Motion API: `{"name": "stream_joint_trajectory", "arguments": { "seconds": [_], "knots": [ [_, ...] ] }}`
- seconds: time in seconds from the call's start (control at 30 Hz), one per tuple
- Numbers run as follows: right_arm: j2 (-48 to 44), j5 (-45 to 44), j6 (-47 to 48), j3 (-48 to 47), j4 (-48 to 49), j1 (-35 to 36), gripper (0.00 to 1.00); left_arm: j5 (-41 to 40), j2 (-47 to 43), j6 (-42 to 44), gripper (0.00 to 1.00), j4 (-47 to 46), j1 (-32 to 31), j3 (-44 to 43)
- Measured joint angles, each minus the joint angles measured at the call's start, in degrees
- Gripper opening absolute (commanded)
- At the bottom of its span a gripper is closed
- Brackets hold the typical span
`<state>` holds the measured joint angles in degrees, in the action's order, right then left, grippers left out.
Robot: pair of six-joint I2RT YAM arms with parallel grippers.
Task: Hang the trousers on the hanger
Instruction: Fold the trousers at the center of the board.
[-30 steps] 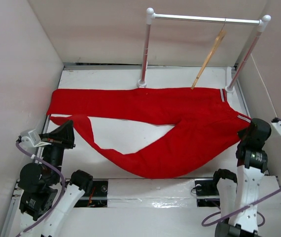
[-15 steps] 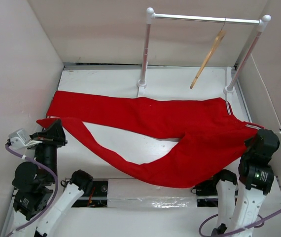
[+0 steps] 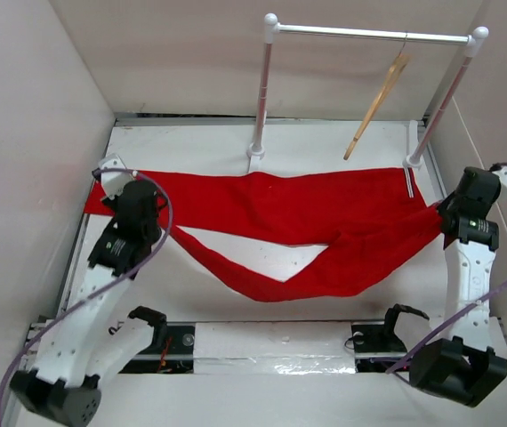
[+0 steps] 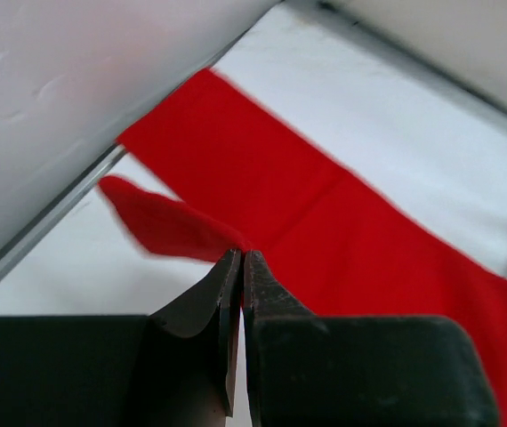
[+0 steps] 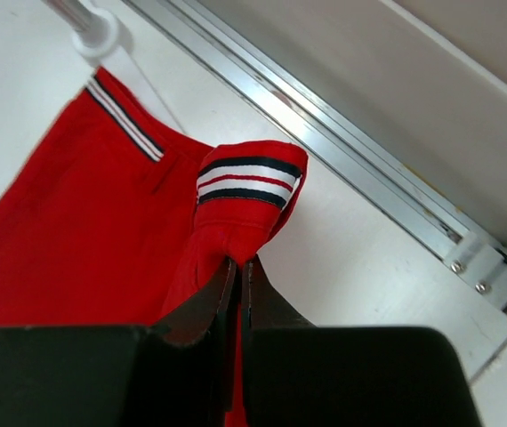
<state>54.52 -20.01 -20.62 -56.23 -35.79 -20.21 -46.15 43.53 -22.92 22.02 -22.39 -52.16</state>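
The red trousers [image 3: 307, 218] lie stretched across the white table, legs to the left, waist to the right. My left gripper [image 3: 151, 213] is shut on a leg end of the trousers [image 4: 182, 227]. My right gripper [image 3: 440, 218] is shut on the striped waistband corner of the trousers [image 5: 240, 191]. The wooden hanger [image 3: 376, 107] hangs tilted by its metal hook from the white rail [image 3: 369, 34] at the back, apart from both grippers and above the trousers' far edge.
The rail's two posts [image 3: 261, 98] [image 3: 440, 107] stand on the table at the back. Pale walls close in the left [image 3: 31, 133], back and right sides. A metal track [image 5: 342, 151] runs along the right edge.
Both arms have swung from the near edge toward the back, drawing the trousers with them. The cloth now lies farther back and more taut between the two grippers.
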Motion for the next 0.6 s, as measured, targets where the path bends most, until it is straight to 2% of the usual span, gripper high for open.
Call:
{"name": "stream_joint_trajectory", "arguments": {
  "seconds": [0.23, 0.3, 0.37, 0.6],
  "knots": [
    [6.64, 3.19, 0.09, -4.59, 4.11, 0.92, 0.04, 10.82, 14.60, -3.63, 0.00, -1.18, 26.58, 0.22],
    [7.89, 4.00, -0.13, -4.44, 5.49, 1.11, 0.04, 12.66, 18.32, -5.46, 0.00, -0.96, 32.17, 0.15],
    [8.11, 4.70, -0.35, -3.67, 7.39, 1.16, 0.04, 12.02, 22.71, -6.69, 0.00, 0.72, 34.67, -0.76],
    [13.66, 7.78, -2.16, -5.09, 10.78, 1.86, 0.04, 9.22, 33.75, -7.56, 0.00, 4.98, 34.40, -11.21]
  ]
}}
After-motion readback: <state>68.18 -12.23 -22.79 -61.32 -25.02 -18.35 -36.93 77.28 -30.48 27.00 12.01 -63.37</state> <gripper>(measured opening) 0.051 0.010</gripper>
